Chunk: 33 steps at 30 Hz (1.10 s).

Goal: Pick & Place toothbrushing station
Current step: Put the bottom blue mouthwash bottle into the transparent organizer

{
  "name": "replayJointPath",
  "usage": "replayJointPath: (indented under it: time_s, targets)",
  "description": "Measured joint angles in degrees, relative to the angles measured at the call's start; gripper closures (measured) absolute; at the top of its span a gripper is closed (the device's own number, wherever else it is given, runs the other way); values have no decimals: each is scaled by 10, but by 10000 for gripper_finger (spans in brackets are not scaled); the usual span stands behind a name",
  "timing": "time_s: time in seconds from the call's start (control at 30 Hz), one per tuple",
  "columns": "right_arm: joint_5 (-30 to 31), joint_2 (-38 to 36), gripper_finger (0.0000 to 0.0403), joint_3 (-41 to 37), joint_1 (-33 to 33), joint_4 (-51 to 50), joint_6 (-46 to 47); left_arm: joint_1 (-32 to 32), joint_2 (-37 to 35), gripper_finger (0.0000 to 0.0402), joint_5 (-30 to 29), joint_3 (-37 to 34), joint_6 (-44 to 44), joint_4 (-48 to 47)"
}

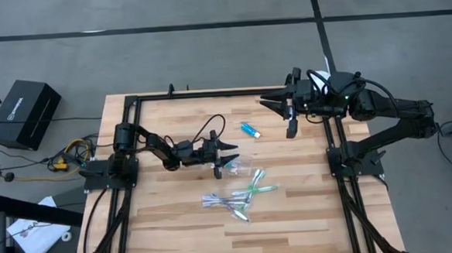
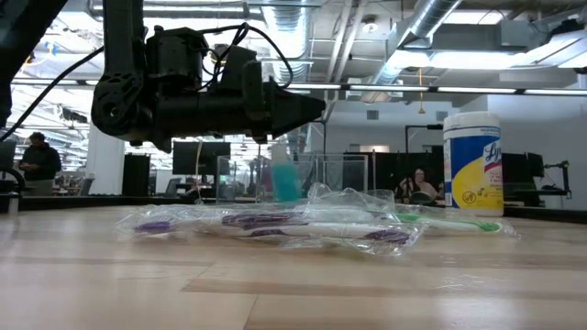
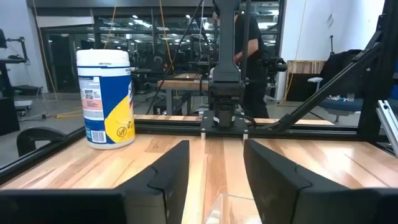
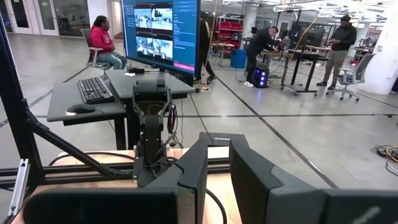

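Several purple-white and green toothbrushes in clear wrappers (image 1: 233,197) lie in a loose heap at mid-table, and they also show in the low view (image 2: 275,225). A small clear box (image 1: 238,166) sits just beyond them on the table. A blue tube with a white cap (image 1: 249,130) lies farther back. My left gripper (image 1: 229,155) is open and empty. It hangs above the box with its fingers pointing toward the table's right. The box's rim (image 3: 224,208) shows low between the fingers. My right gripper (image 1: 274,103) waits at the far right, its fingers a narrow gap apart and empty.
A white-lidded yellow-and-blue canister (image 3: 106,99) stands at the table's far right, near my right arm, and it also shows in the low view (image 2: 472,165). The black frame rails (image 1: 209,94) border the table. Bare wood lies along the near edge (image 1: 216,239).
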Motion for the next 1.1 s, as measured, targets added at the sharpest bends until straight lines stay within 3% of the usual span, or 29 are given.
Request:
replayJointPath:
  time_s: [0.27,0.53,0.7,0.77,0.93,1.1]
  targets:
    - [0,0,344,0,0,0,0,0,0,299,2,0,0,0]
    - [0,0,344,0,-1,-1,-4,0,-3,303,1,0,-24,-1]
    - [0,-3,344,0,-1,-1,-5,-8,-61,305,15,-1,-35,-12]
    - [0,-5,344,0,-1,8,-5,-10,-115,308,18,-1,-31,-94]
    - [0,-21,344,1,-3,21,-4,-9,-284,311,16,4,-14,-450]
    - [0,-27,344,1,-21,18,20,-7,-448,312,16,9,-70,-629]
